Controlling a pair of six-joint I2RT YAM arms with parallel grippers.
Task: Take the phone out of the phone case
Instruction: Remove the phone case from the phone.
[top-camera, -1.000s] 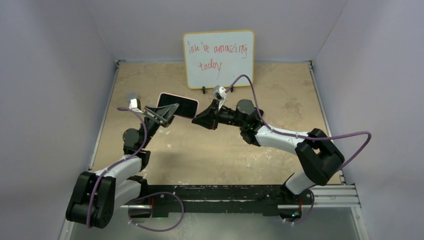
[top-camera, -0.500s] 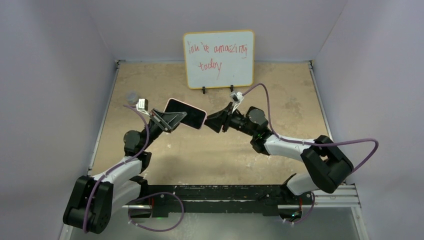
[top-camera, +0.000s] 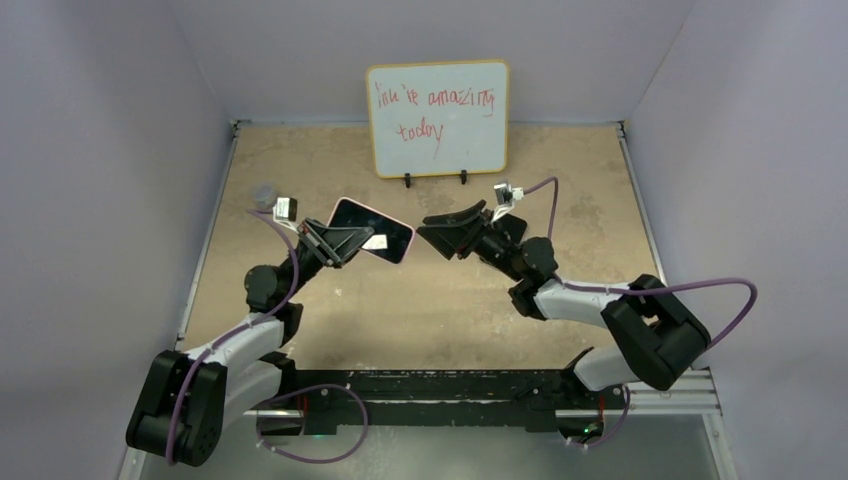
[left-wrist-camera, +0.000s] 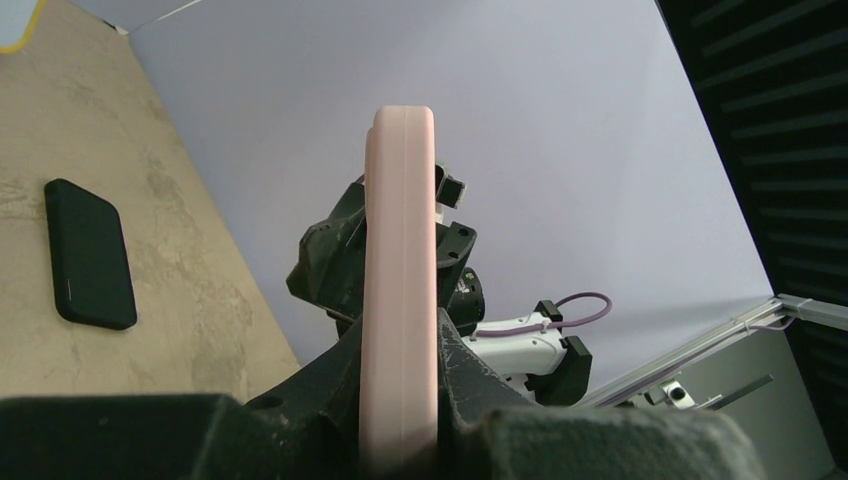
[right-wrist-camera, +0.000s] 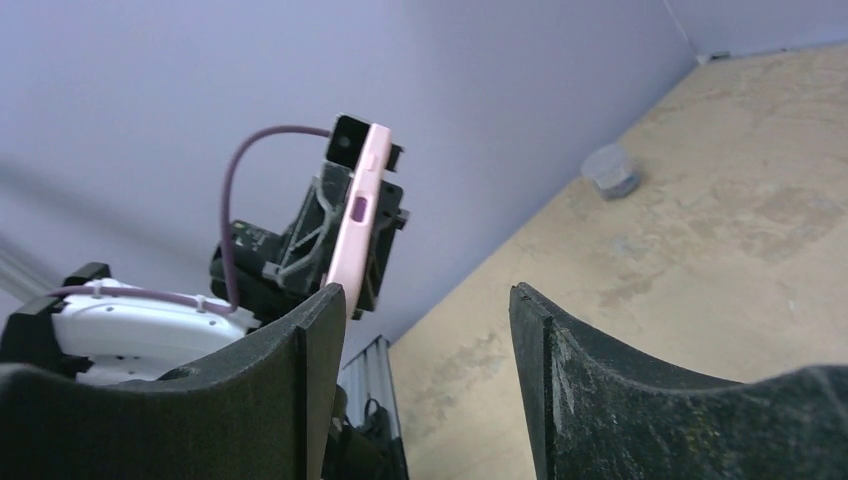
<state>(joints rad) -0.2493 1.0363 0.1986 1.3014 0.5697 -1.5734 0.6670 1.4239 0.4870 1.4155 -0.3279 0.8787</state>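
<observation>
My left gripper (top-camera: 345, 238) is shut on the pink phone case (top-camera: 375, 230) and holds it in the air, dark face up, above the left middle of the table. In the left wrist view the case (left-wrist-camera: 400, 250) stands edge-on between my fingers. My right gripper (top-camera: 437, 232) is open and empty, just right of the case's free end and apart from it. In the right wrist view the case (right-wrist-camera: 356, 215) shows edge-on beyond my open gripper (right-wrist-camera: 422, 300). I cannot tell whether the phone is inside the case.
A flat black phone-shaped slab (left-wrist-camera: 90, 255) lies on the table in the left wrist view; the top view shows it partly hidden behind my right gripper. A whiteboard (top-camera: 438, 118) stands at the back. A small grey cap (top-camera: 263, 192) sits at the far left, also in the right wrist view (right-wrist-camera: 610, 170).
My left gripper carried the case to the right and a little lower, then held still. My right gripper drew back to the right, off the case's end, and now stands apart from it.
</observation>
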